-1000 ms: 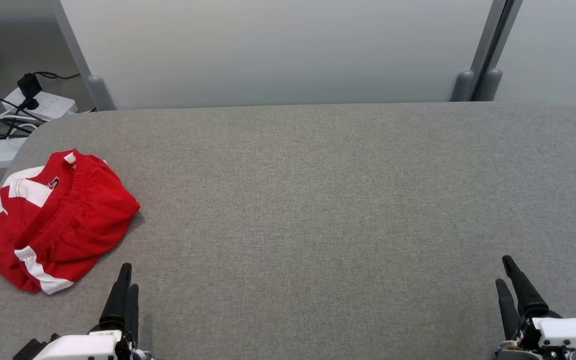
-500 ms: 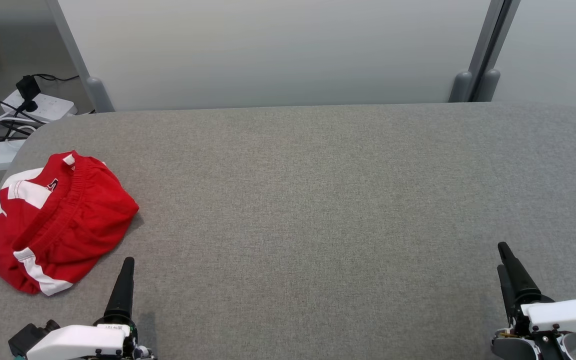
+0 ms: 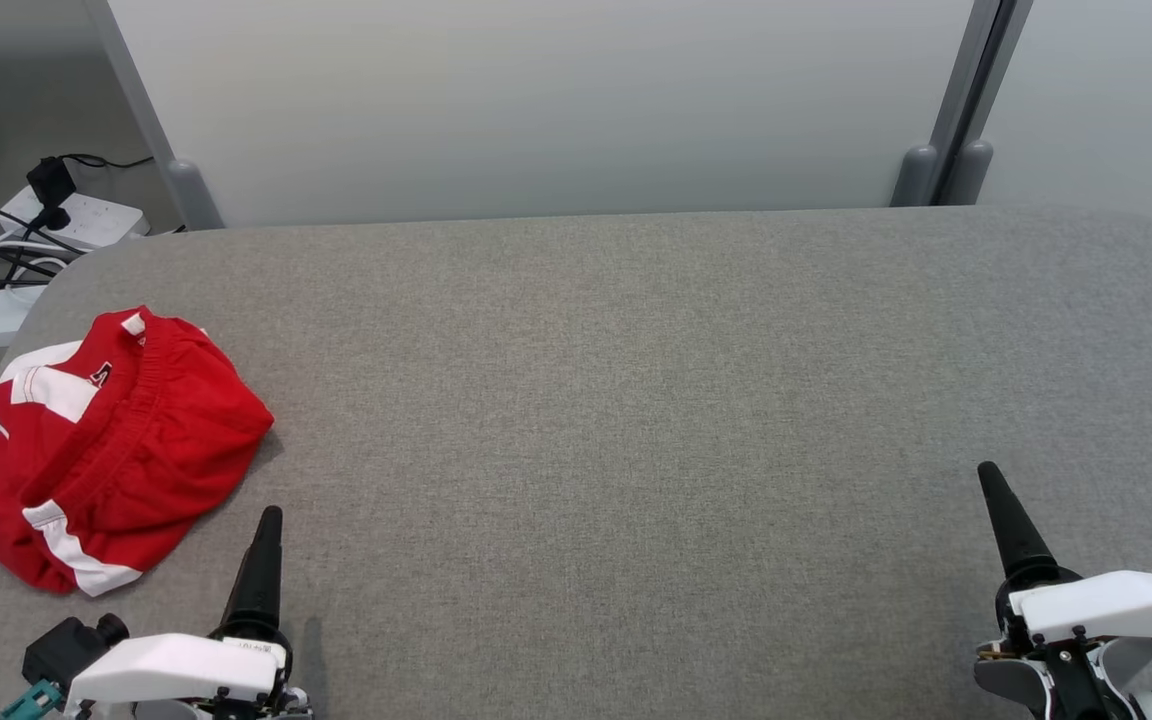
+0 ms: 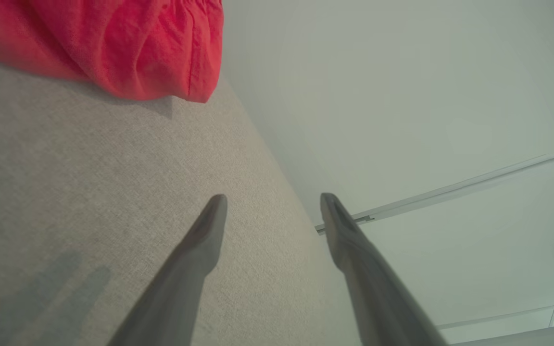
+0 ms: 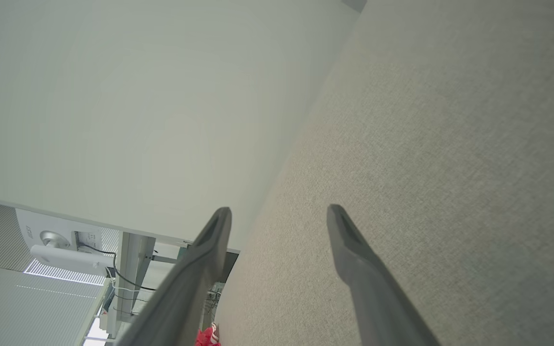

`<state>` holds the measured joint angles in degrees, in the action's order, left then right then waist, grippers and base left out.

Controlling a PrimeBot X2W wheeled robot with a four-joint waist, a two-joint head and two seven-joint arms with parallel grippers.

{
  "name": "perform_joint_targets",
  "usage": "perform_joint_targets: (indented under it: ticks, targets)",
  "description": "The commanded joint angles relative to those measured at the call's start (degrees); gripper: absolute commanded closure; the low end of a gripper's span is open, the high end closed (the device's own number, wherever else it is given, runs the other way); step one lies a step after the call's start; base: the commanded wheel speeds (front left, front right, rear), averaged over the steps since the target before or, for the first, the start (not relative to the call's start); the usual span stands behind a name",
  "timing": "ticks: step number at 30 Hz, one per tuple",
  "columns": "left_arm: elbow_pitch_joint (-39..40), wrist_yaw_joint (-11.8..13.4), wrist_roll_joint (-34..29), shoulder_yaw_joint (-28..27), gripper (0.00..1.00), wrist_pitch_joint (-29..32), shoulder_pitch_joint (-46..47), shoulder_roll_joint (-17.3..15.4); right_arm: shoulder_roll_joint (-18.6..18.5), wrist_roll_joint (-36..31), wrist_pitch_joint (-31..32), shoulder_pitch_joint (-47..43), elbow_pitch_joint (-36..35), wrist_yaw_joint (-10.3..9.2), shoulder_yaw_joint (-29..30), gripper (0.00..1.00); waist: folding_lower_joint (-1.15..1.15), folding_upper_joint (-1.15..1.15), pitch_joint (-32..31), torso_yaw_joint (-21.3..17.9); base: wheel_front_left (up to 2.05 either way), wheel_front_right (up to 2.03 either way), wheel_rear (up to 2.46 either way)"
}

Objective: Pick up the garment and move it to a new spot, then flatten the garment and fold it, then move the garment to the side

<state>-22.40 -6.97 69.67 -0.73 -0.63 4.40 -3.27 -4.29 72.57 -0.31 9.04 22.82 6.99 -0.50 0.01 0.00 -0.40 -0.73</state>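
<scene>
Red-and-white garment [image 3: 106, 445]: bundled compact, elastic waistband on top. At 9 o'clock on grey fabric table [image 3: 636, 400], close to left edge.

Left gripper [image 4: 273, 202]: at 7 o'clock, near garment's closest hem, apart from it. Fingers spread wide, nothing between.

Right gripper [image 5: 279, 211]: at 5 o'clock, well apart from garment. Likewise spread wide, empty.

Both low over table, tips toward 12 o'clock.

Pale partition wall [image 3: 536, 100] along 12 o'clock edge. White power strip [image 3: 86, 215] with black cables on floor beyond 10 o'clock corner.
</scene>
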Motion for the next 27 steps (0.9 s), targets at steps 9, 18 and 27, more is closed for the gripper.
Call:
perform_joint_targets:
  ticks: [9,18,27]
  targets:
    - [-0.08,-0.21,-8.41,-0.7,0.0,-1.91,5.01,-1.7,-2.02,-7.45,-2.23,4.55,0.18,0.2,-2.38,0.0,-0.01,0.0,-0.18,-0.3,0.0,0.0,0.0]
    - [-1.19,-0.19,-17.01,-1.38,0.0,-3.43,5.97,-2.0,-2.6,-14.32,-3.74,6.4,1.76,0.24,-3.52,0.0,-0.01,0.0,-0.29,-0.41,0.0,0.0,0.0]
    - [-2.5,-0.25,-24.4,-1.57,0.0,-4.94,6.97,-2.35,-3.05,-20.99,-5.25,8.04,3.07,0.27,-4.4,0.0,-0.01,0.0,-0.4,-0.56,0.0,0.0,0.0]
